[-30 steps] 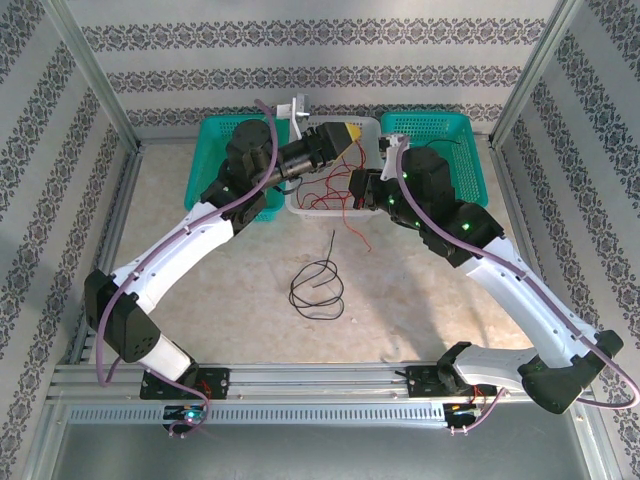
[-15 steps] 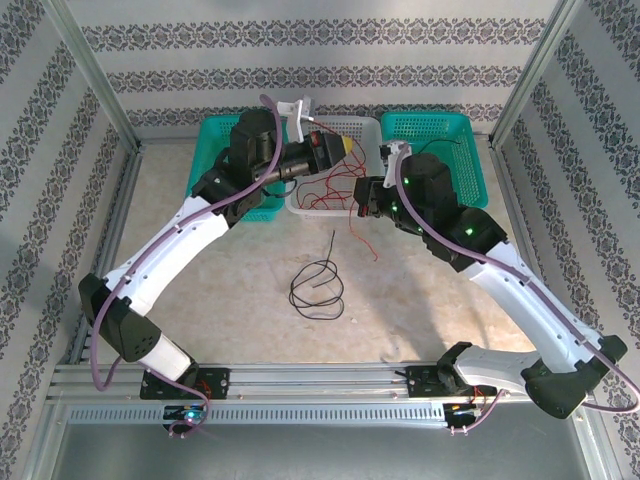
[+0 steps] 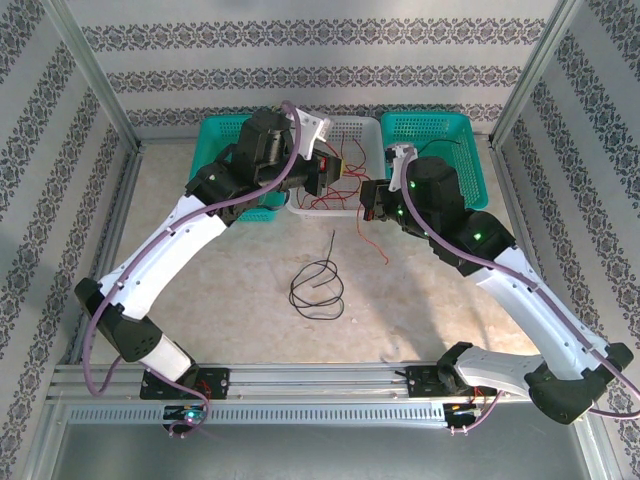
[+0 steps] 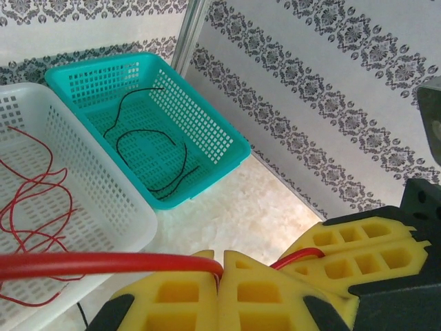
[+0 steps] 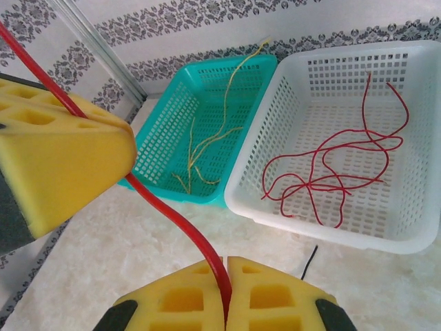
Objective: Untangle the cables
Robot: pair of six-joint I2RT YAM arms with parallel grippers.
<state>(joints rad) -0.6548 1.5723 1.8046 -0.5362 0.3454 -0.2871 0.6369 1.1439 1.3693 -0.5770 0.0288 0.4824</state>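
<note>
Left hand (image 4: 220, 279): foam pads clamped on the red cable (image 4: 103, 263), up over the white basket (image 5: 358, 234).
Right hand (image 5: 226, 276): pads pinched together on that same red cable, just off the white basket's near right corner.
Red cable: one strand runs between the two hands. A tail hangs from the right hand to the surface in front of the white basket, and more red loops lie inside it.
Step in hand: looks like freeing this red strand so it can go in with the other reds.
Doing it well: ease the hands apart gently and stop if a loop in the white basket lifts with the strand. Carry the tail over the rim, then let go with one hand at a time, low over the white basket.
Watch out: thin wire and soft pads, so a hard pull could slip or snag on the mesh.
Sorted, by the look of it: yellow cable (image 5: 207, 141) in the teal basket (image 5: 162, 148) left of the white basket.
Waiting: black coil (image 3: 318, 285) on the surface, in front of the white basket.
</note>
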